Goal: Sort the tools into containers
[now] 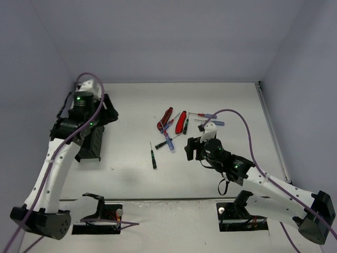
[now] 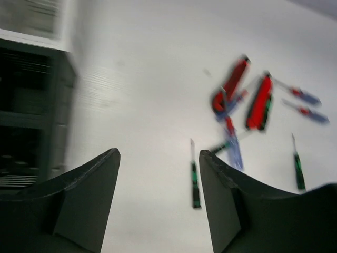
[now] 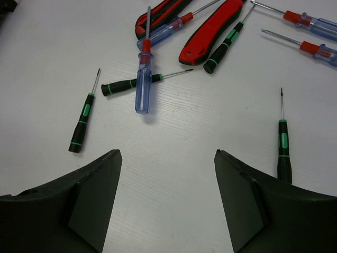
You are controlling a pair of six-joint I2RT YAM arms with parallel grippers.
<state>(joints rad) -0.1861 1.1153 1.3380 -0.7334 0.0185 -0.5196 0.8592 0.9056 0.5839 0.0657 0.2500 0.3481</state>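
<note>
The tools lie in a loose cluster mid-table: two red utility knives, blue/red screwdrivers and black/green screwdrivers. No hex keys show. My right gripper is open and empty, just in front of the cluster, above bare table. My left gripper is open and empty at the far left, pointing at the blurred tools. A black bin stands beside it and a white bin behind; my arm hides the others.
Grey walls close the table at the back and both sides. A black/green screwdriver lies apart at the right, close to my right finger. The arm bases and purple cables sit at the near edge.
</note>
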